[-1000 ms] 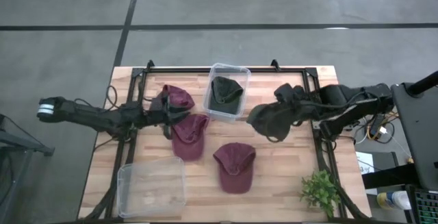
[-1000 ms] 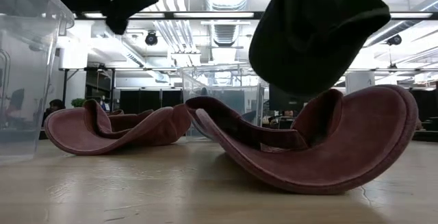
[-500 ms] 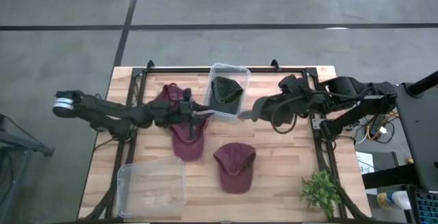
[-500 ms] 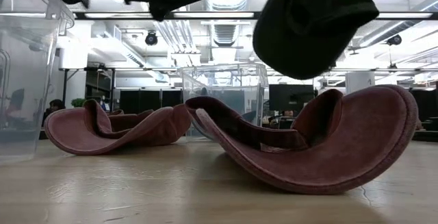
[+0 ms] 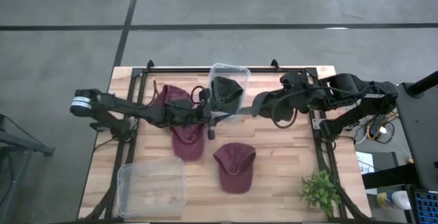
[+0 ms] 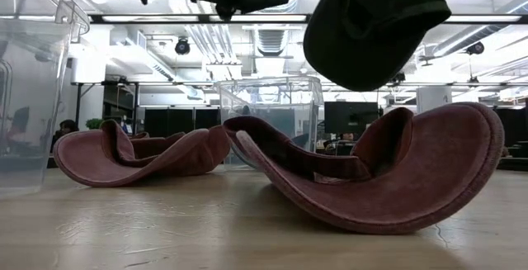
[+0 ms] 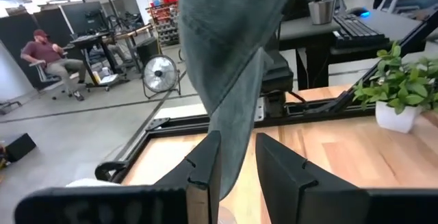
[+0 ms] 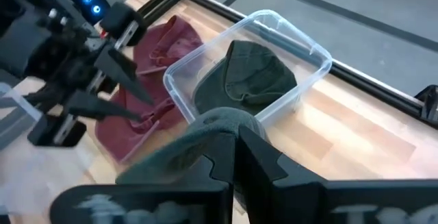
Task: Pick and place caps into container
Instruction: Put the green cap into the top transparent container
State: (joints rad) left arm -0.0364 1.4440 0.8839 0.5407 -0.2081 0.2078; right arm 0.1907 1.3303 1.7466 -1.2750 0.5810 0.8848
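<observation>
My right gripper (image 8: 236, 148) is shut on a dark olive cap (image 5: 254, 107), which hangs in the air beside the clear container (image 5: 239, 73) at the table's far middle. A second olive cap (image 5: 226, 92) lies inside that container. My left gripper (image 5: 213, 118) is open and level, pointing toward the table's right at the held cap. In the left wrist view the cap's hanging cloth (image 7: 229, 80) shows in the gap between my fingers (image 7: 205, 169); the high view shows the tips short of it. Three maroon caps (image 5: 188, 140) (image 5: 235, 166) (image 5: 174, 97) rest on the table. My right gripper pinches a bunched fold of the olive cap's cloth (image 8: 215, 125) between its two fingers, coming slanting down from the table's right. Which part of the cap this is, the cloth itself hides. The cap (image 6: 371, 26) hangs below the fingers, lifted clear of the table.
A second clear container (image 5: 152, 186) stands at the near left. A small green plant (image 5: 320, 191) stands at the near right corner. A black rail frame (image 5: 226, 68) runs round the table top. Bare wood lies between the near maroon cap and the plant.
My left gripper has swept toward the table's right edge, over the maroon caps and toward the held olive cap, rolling somewhat as it went. My right gripper has risen a little, and its cap has swung toward the container and hangs narrower.
</observation>
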